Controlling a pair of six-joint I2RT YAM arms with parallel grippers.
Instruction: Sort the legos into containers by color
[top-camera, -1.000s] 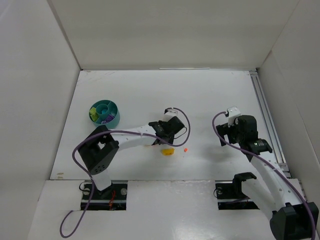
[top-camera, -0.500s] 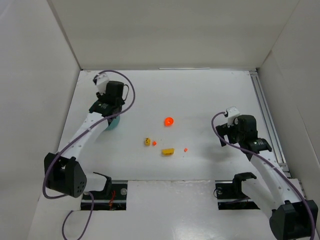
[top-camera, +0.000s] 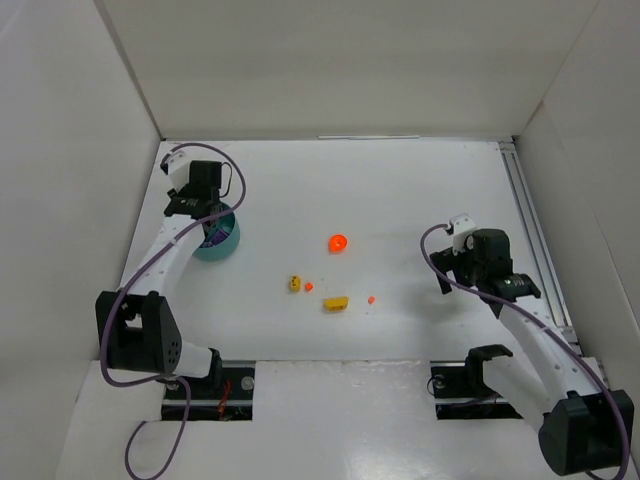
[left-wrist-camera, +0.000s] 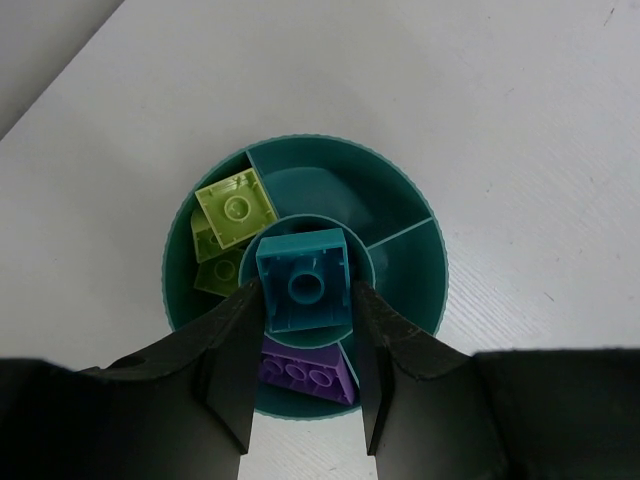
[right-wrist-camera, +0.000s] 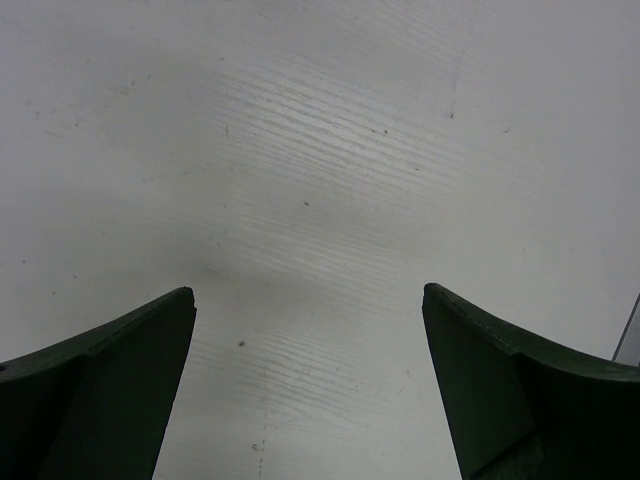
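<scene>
The left fingers (left-wrist-camera: 228, 365) clamped a teal brick (left-wrist-camera: 303, 282) over the central cup of the teal dish (left-wrist-camera: 405, 275), near the far-left corner of the counter (top-camera: 420, 190). A lime brick (left-wrist-camera: 236, 207) and a purple brick (left-wrist-camera: 305, 372) lay in its wedges. The right fingers (right-wrist-camera: 105, 380) gaped wide.

Dish (top-camera: 222, 243) far L, block (left-wrist-camera: 302, 283) over its ctr; legos (top-camera: 335, 303) to R.

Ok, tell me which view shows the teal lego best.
Left wrist: the teal lego sits centre frame, gripped by the left gripper over the central cup of the teal dish. Top external shows only the dish, partly hidden by that arm; the lego can't be made out. Right wrist shows only table.
</scene>
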